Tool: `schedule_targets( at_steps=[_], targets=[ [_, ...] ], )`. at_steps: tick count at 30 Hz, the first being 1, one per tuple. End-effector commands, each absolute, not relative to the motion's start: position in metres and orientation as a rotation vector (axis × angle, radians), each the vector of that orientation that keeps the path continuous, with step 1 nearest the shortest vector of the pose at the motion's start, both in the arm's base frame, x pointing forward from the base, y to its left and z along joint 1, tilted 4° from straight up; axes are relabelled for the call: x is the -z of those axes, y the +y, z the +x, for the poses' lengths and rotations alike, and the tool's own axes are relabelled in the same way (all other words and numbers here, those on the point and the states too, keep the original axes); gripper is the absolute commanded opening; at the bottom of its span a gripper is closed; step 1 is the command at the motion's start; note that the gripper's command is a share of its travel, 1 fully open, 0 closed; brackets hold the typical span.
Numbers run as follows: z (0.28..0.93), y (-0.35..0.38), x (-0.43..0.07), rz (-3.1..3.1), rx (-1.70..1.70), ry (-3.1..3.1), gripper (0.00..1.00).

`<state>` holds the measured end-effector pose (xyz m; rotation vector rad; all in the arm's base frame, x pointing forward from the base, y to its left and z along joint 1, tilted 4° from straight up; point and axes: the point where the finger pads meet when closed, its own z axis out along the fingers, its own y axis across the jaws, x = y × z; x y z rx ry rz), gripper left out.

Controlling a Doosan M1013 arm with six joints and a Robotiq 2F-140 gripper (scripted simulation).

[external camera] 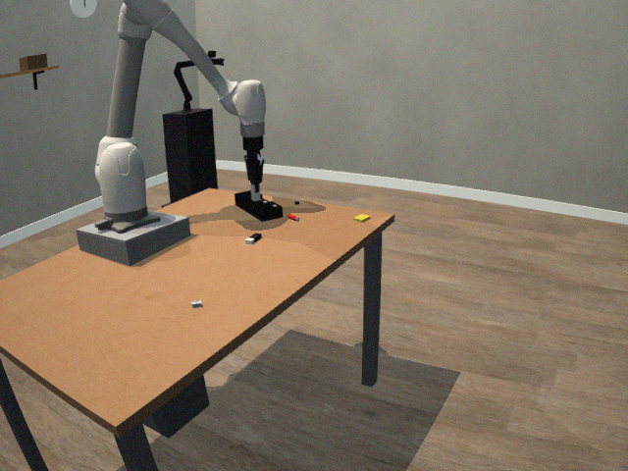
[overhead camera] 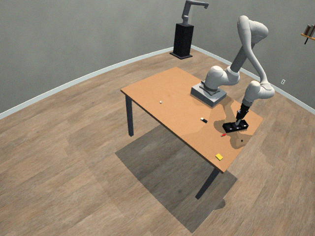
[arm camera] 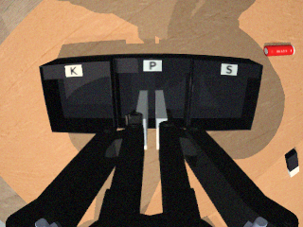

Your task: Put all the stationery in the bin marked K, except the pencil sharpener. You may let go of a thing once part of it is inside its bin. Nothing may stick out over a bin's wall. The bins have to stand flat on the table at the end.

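Note:
A black three-part bin [overhead camera: 235,126] stands on the table's right end, also in the exterior view [external camera: 258,206]. In the wrist view [arm camera: 151,91] its labels read K [arm camera: 74,71], P and S, and all three parts look empty. My gripper [arm camera: 151,102] points straight down over the near wall of the middle part P, fingers nearly together with nothing seen between them. It also shows in the top and exterior views [overhead camera: 238,123] [external camera: 255,194]. A red cylinder [overhead camera: 223,134] [arm camera: 278,51] lies just beside the bin. A yellow pad [overhead camera: 219,156] lies near the table's corner.
A black-and-white block [overhead camera: 203,119] [arm camera: 292,162] lies left of the bin. A small black item [overhead camera: 241,140] lies in front of the bin near the table edge. A tiny white item [overhead camera: 160,102] lies toward the table's left end. The arm's grey base [overhead camera: 208,94] stands at the back edge.

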<state>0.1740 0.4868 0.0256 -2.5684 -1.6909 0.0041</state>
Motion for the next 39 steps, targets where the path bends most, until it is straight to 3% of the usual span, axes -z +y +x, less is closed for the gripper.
schedule_targets(
  at_steps=[1, 39],
  targets=[
    [0.178, 0.491, -0.03, -2.568, 0.007, -1.687, 0.15],
    [0.179, 0.489, -0.059, -2.568, 0.007, -1.687, 0.15]
  ],
)
